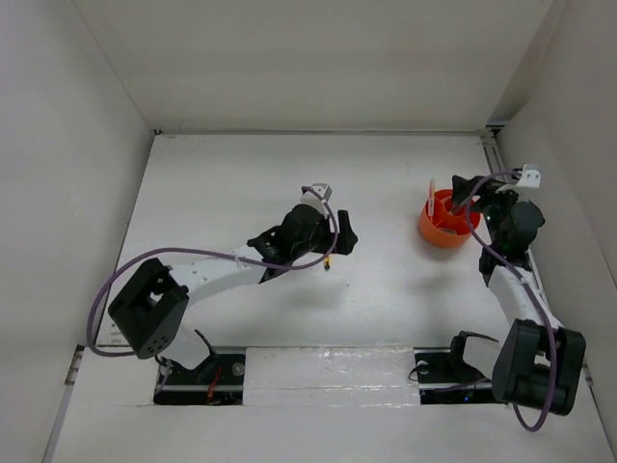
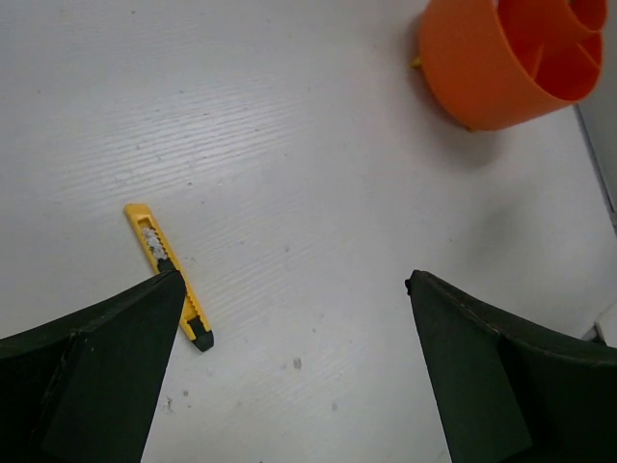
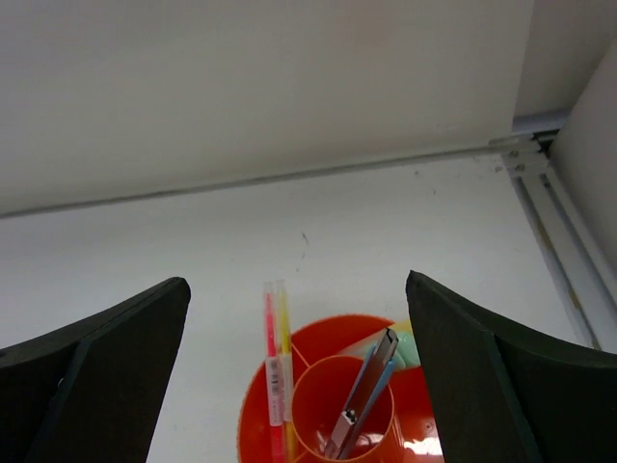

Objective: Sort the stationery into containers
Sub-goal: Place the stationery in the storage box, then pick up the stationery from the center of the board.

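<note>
While the left jaws stand spread wide with nothing between them, the yellow-black cutter (image 2: 166, 275) lies flat on the surface (image 2: 308, 135) not in the middle of their gap but off to their left side, its near part just under the tip of the left finger. Its long axis runs slanted, from far-left to near-right as seen from the jaws, so it crosses the line on which they close and its narrow width could be pinched. I judge that the coming move turns on this: the jaws must first shift to their left until the cutter sits between the two fingers, then descend. The left arm is clearly the nearer one to it. The orange tub (image 2: 501, 63) stands well apart, far ahead and to the right of the left jaws. The right jaws, also spread and holding nothing, hang above this tub, where a pink-yellow pen (image 3: 277, 357) and a grey-blue piece (image 3: 364, 391) already stand inside.
</note>
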